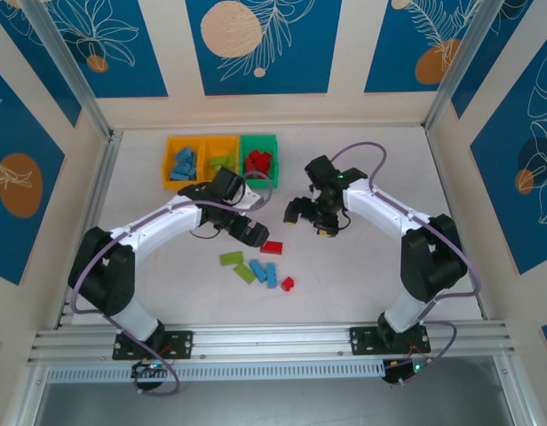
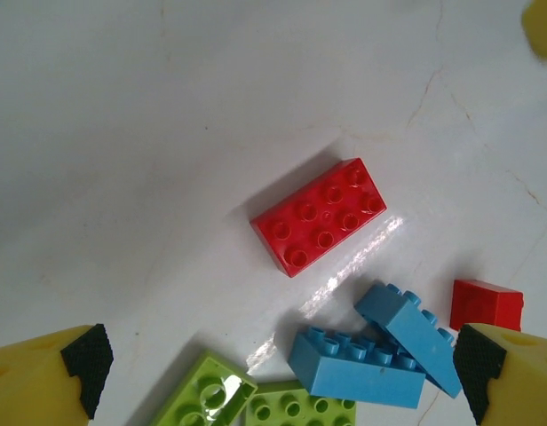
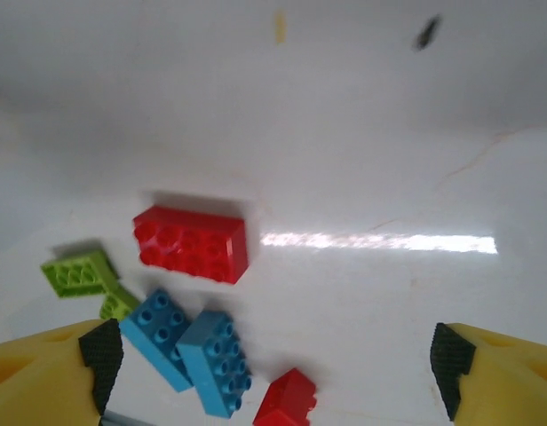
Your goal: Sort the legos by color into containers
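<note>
Several loose legos lie mid-table: a red brick [image 1: 272, 248], two green ones [image 1: 231, 258], two blue ones [image 1: 264, 272] and a small red one [image 1: 287, 284]. My left gripper [image 1: 249, 232] hovers open just left of the red brick [image 2: 320, 216], with nothing between its fingers [image 2: 78, 364]. My right gripper [image 1: 313, 217] stands open above and right of the pile, holding nothing; its view shows the red brick [image 3: 192, 242], blue bricks [image 3: 216, 359] and small red brick [image 3: 287, 401].
Three containers stand in a row at the back: an orange-yellow bin [image 1: 170, 142] with blue bricks, an orange-yellow bin [image 1: 222, 141] with green bricks, and a green bin [image 1: 258, 138] with red bricks. Walls enclose the table on three sides.
</note>
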`<state>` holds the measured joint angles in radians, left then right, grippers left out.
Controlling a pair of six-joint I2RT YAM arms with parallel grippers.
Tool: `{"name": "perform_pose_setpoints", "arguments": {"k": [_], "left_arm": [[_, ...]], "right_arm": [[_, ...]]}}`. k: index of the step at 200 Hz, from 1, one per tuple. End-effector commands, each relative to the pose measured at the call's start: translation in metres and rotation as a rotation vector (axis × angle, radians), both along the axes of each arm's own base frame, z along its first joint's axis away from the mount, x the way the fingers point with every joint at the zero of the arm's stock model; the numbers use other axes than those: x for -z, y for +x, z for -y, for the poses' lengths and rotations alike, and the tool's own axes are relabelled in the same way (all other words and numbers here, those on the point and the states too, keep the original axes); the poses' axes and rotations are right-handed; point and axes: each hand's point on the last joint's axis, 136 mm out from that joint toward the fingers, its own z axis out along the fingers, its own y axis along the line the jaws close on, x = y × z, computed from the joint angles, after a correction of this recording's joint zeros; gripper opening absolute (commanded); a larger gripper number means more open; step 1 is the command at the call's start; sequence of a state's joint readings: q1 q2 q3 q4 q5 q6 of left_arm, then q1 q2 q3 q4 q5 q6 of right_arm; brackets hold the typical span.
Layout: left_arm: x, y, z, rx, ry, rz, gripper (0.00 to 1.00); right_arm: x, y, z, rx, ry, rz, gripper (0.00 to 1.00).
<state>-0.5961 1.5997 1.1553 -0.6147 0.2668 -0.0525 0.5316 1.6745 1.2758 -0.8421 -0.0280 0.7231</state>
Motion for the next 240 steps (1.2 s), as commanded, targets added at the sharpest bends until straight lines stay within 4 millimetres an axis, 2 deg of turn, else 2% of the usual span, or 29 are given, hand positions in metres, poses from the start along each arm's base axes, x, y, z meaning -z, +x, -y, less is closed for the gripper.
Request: {"name": "perform_pose_setpoints", "arguments": {"k": [1, 30, 44, 60, 77, 90, 137, 150, 167, 186, 203, 224, 240], "left_arm": [[-0.013, 0.007, -0.009, -0.047, 0.005, 0.06, 1.0], [-0.031, 0.003, -0.035, -0.042, 0.044, 0.132, 1.0], [-0.044, -0.001, -0.046, -0.018, 0.03, 0.211, 1.0], [-0.06, -0.011, -0.054, 0.046, 0.015, 0.337, 1.0], [-0.073, -0.022, -0.065, 0.095, 0.014, 0.457, 1.0], [-0.075, -0.032, -0.072, 0.137, 0.03, 0.51, 1.0], [-0.079, -0.055, -0.083, 0.218, 0.047, 0.563, 1.0], [-0.081, -0.057, -0.085, 0.217, 0.041, 0.578, 1.0], [-0.08, -0.058, -0.085, 0.212, 0.039, 0.58, 1.0], [-0.078, -0.057, -0.084, 0.217, 0.039, 0.573, 1.0], [-0.081, -0.054, -0.083, 0.212, 0.037, 0.588, 1.0], [-0.084, -0.049, -0.082, 0.193, 0.03, 0.603, 1.0], [-0.086, -0.047, -0.079, 0.183, 0.015, 0.605, 1.0]], "right_arm": [[0.013, -0.024, -0.029, -0.135, 0.006, -0.091, 0.95], [0.031, -0.037, -0.058, -0.219, -0.032, -0.137, 0.96], [0.033, -0.033, -0.069, -0.266, -0.037, -0.12, 0.96], [0.039, -0.029, -0.073, -0.291, -0.062, -0.123, 0.97], [0.049, -0.026, -0.072, -0.283, -0.097, -0.146, 0.97], [0.056, -0.022, -0.071, -0.277, -0.13, -0.155, 0.97], [0.078, -0.019, -0.067, -0.288, -0.261, -0.177, 0.96], [0.082, -0.02, -0.067, -0.296, -0.272, -0.186, 0.92], [0.086, -0.02, -0.063, -0.284, -0.288, -0.202, 0.83], [0.083, -0.02, -0.059, -0.247, -0.273, -0.216, 0.64], [0.075, -0.016, -0.053, -0.217, -0.264, -0.198, 0.54], [0.053, -0.001, -0.049, -0.188, -0.246, -0.125, 0.51], [0.024, 0.022, -0.049, -0.18, -0.238, -0.013, 0.51]]}}
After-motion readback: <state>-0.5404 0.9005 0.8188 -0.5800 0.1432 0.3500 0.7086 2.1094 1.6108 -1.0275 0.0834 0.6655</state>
